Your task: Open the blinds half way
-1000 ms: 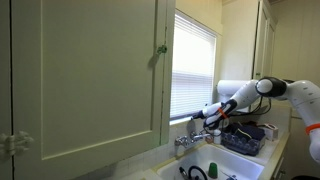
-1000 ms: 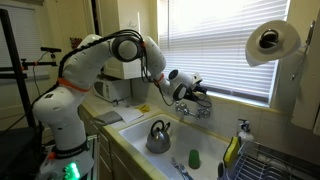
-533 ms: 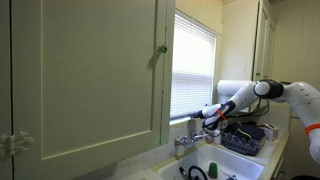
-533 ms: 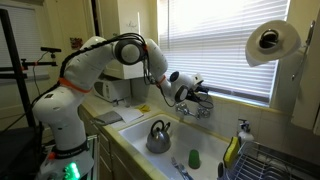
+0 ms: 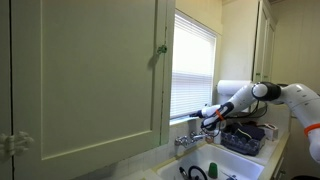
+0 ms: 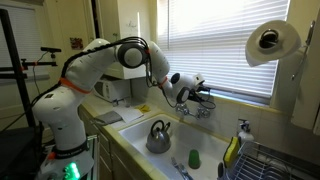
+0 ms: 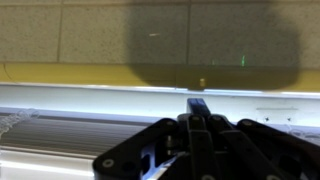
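Observation:
The white slatted blinds (image 5: 195, 60) hang fully down over the window above the sink, and they show in both exterior views (image 6: 225, 40). My gripper (image 5: 204, 118) reaches to their lower edge near the sill, above the faucet (image 6: 207, 96). In the wrist view the two dark fingers (image 7: 198, 104) are pressed together and point at the white strip along the bottom of the blinds. The slats (image 7: 60, 130) show at lower left. I cannot see anything held between the fingers.
A large pale-green cabinet door (image 5: 90, 75) stands closed beside the window. Below are the sink (image 6: 190, 140) with a steel kettle (image 6: 158, 137), a faucet (image 5: 186, 145), a dish rack (image 6: 275, 162) and, higher up, a paper towel roll (image 6: 270, 42).
The arm has crept slightly closer to the bottom of the blinds. The blinds have not moved.

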